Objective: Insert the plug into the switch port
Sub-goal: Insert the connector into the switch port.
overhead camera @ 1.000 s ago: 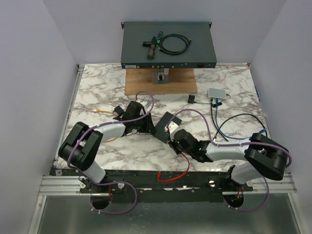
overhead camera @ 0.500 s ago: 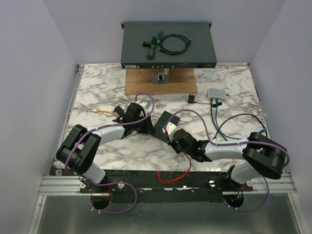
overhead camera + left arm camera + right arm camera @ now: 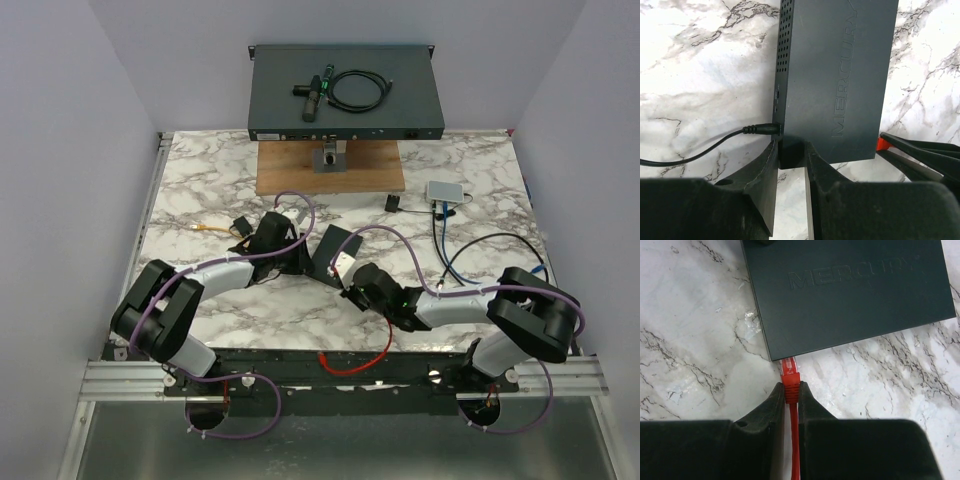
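Shifted slightly since a second ago, the right claw [image 3: 791, 388] pinches the red plug [image 3: 790, 371], its tip just ahead meeting the switch [image 3: 850, 295], whose near corner the left claw [image 3: 791, 150] clamps.

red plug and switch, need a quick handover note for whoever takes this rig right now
Left gripper: shut on a corner of the Mercury switch, which lies flat on the marble table.
Right gripper: shut on the red plug, its cable running back between the fingers.
Where things are: the plug's tip meets the switch's edge, pointing straight at it. A black power cable is already plugged into the switch's side.
Done: switch and plug both grasped, plug lined up.
Left: cannot tell whether the plug is seated. Probably push it home, then release both.
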Robot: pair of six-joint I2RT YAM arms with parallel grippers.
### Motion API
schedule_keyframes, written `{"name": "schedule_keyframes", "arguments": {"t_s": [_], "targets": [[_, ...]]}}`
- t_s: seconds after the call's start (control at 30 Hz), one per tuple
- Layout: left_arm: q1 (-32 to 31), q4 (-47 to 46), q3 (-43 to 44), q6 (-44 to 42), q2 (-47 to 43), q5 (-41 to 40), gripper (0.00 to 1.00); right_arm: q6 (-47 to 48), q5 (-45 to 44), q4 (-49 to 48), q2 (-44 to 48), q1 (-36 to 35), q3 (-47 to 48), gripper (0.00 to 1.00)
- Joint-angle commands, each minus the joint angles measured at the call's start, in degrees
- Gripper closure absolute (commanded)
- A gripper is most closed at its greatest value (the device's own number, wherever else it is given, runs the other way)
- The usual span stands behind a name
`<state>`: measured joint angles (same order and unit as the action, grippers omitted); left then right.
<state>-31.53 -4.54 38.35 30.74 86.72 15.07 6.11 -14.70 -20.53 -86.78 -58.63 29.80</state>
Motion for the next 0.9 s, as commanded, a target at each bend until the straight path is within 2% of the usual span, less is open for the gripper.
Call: {"name": "schedule_keyframes", "arguments": {"t_s": [0.0,0.47,0.87], "targets": [[-4.9,4.4,-1.4,1.5,-0.7,11.8,0.79,2.0,1.4,-21.2,-0.2,0.2,5.5,0.99],[-7.5,5.7,-2.7,1.4,-2.9,12.5,0.8,5.4,12.9,-19.3,-1.8,0.2,11.2,0.99],[-9.6,6.0,-4.3,1.9,-5.8,12.2,0.8,4.9,23.1,-20.0,2.3,0.3,12.2,0.99]]}}
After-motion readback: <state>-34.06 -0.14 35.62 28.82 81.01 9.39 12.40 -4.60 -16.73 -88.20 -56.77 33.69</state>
